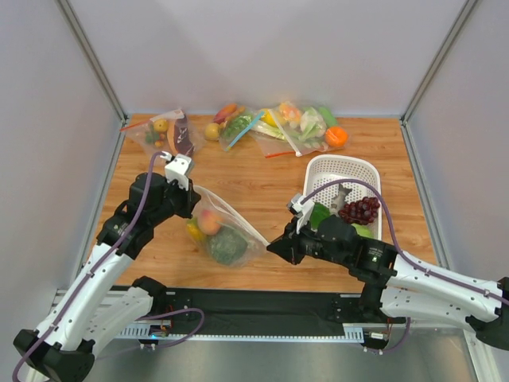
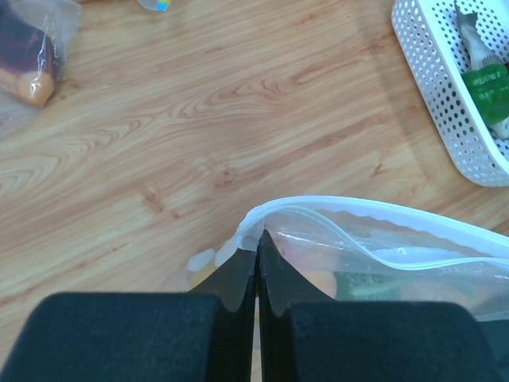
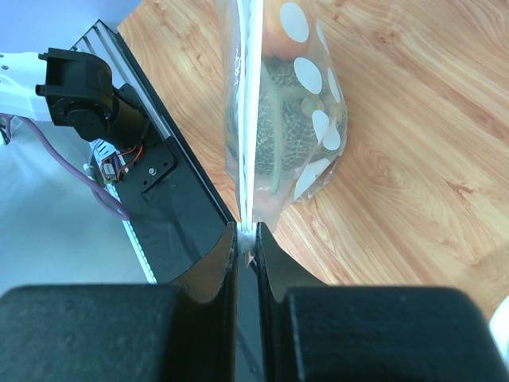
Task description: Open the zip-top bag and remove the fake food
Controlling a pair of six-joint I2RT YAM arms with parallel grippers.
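I have the bag (image 1: 227,231) strung between both arms near the front of the surface (image 1: 262,179). The left jaws are pinched tight on one end of its zip rim, the right jaws clamped on the opposite corner. With the mouth held up, the food (image 1: 228,245) sags in the bottom. The seal looks partly parted at my left end.

In the lower middle of the frame the zip-top bag (image 1: 246,231) hangs between the left pincer (image 1: 193,191) and the right pincer (image 1: 270,245), each gripping one end. The fake food (image 1: 228,245) lies inside. A white basket (image 1: 343,161) stands at the right on the surface (image 1: 262,187).
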